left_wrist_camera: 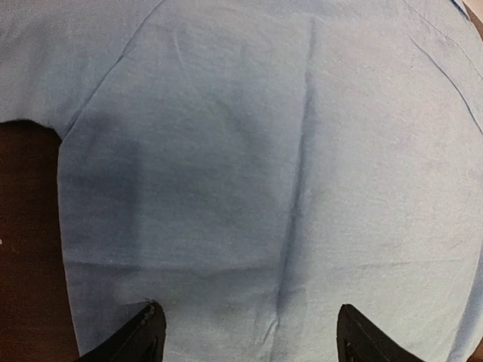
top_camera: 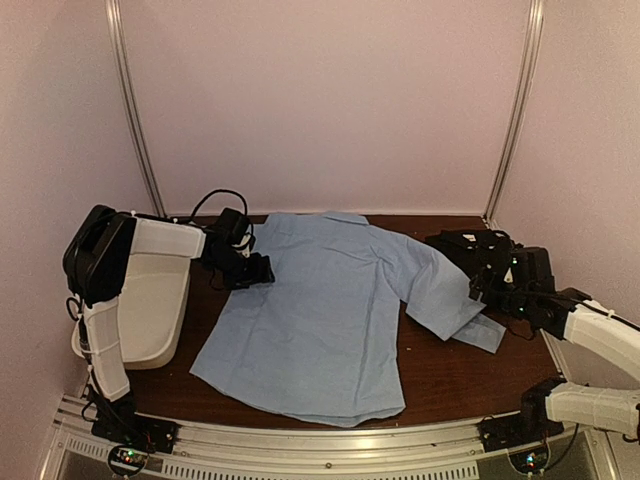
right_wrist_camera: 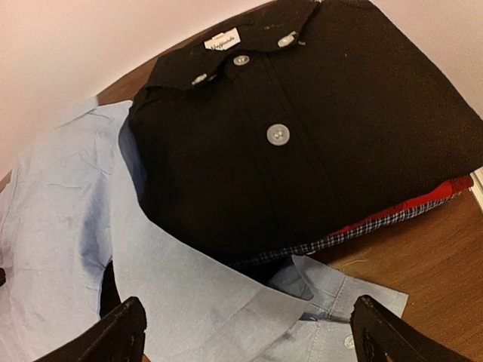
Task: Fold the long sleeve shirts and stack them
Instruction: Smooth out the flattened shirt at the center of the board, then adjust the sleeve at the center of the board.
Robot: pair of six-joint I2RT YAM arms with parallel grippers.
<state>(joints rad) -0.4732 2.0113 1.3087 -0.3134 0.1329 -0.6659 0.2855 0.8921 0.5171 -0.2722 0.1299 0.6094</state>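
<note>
1. Light blue shirt [top_camera: 320,320] lies flat, back up, on the table [top_camera: 450,375], ready for folding, I judge; its sleeve [top_camera: 450,300] touches the folded stack, black shirt [right_wrist_camera: 302,128] over red [right_wrist_camera: 423,200] and blue check [right_wrist_camera: 362,230].
2. My left pincer [top_camera: 255,270] hangs spread above the shirt's side; my right pincer [right_wrist_camera: 249,332], spread, above the cuff [right_wrist_camera: 339,339]; both empty.
3. The stack crowds that sleeve; white tub [top_camera: 150,300] sits left.

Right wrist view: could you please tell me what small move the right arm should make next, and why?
Probably lower the open right gripper onto the sleeve cuff and close. The light blue shirt lies spread flat, its sleeve ends beside the black folded shirt, and the cuff sits just ahead of the jaws, unheld.
</note>
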